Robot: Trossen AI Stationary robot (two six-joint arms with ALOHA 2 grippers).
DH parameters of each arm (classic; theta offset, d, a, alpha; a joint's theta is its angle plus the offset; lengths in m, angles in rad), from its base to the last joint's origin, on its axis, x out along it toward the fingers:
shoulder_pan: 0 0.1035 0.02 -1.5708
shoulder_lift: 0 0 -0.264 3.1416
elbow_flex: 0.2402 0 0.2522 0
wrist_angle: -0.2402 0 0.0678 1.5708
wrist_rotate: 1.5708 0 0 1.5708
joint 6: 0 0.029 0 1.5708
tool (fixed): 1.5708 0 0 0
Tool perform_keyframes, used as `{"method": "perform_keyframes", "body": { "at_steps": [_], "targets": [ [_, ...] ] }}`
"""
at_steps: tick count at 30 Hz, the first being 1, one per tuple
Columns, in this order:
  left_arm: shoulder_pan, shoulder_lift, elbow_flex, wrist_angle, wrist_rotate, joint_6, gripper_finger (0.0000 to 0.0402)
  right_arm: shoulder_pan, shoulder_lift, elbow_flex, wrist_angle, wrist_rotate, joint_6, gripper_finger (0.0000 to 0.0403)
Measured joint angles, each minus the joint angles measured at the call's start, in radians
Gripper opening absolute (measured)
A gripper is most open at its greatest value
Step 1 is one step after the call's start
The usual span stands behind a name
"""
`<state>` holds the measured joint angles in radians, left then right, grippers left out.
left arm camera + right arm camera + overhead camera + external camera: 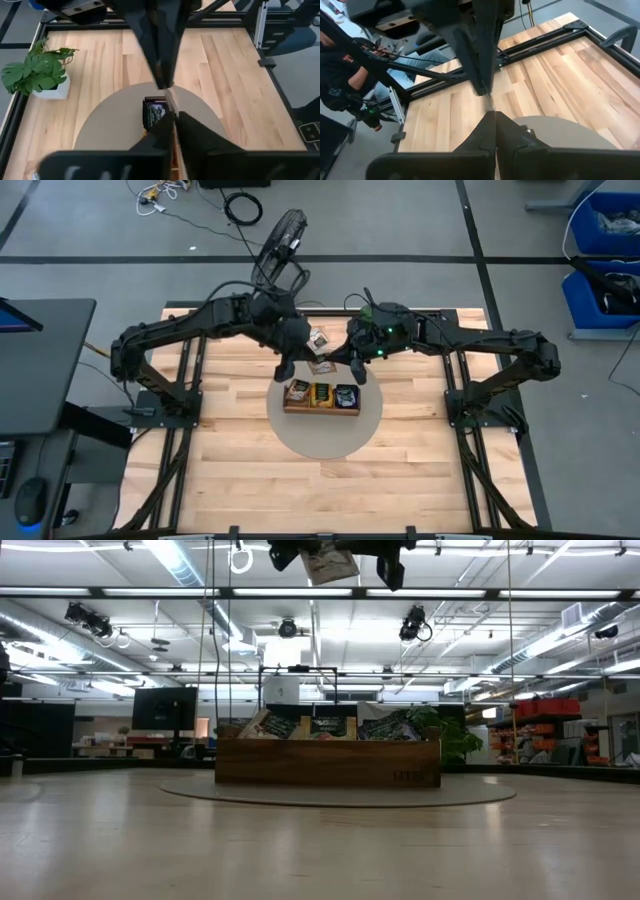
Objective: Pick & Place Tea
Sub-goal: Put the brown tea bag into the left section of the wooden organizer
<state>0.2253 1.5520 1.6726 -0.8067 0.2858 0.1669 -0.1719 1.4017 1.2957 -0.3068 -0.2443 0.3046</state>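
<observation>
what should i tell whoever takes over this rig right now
Both arms are raised over the far side of the round mat, pincers meeting on one tea packet in mid-air.
Right pincer: shut on that packet.
Left pincer: closed against the same packet; looks like a handover.
Tray: on the mat, packets in all three compartments.
Left: finish the transfer and place this packet.

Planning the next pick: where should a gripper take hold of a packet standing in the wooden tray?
Pinch the packet by its top edge, coming from straight above: it stands leaning in the tray, and only that edge clears the wall.
</observation>
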Motion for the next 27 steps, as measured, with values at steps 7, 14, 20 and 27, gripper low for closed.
{"method": "perform_keyframes", "body": {
  "at_steps": [7,14,20,27],
  "targets": [
    [0.001,0.000,0.000,-0.005,-0.001,0.029,0.0005,0.000,0.000,0.000,0.005,0.000,0.000,0.0000],
    [0.000,-0.002,0.001,-0.067,-0.053,0.055,0.0002,-0.001,0.001,0.000,0.028,-0.049,-0.009,0.0037],
    [0.001,-0.003,-0.022,-0.152,-0.139,0.046,0.0002,0.000,-0.010,0.000,0.026,0.007,0.002,0.0128],
    [-0.031,-0.001,-0.146,-0.130,-0.146,-0.005,0.0001,-0.002,-0.036,0.000,0.026,0.079,-0.008,0.0191]
  ]
}}
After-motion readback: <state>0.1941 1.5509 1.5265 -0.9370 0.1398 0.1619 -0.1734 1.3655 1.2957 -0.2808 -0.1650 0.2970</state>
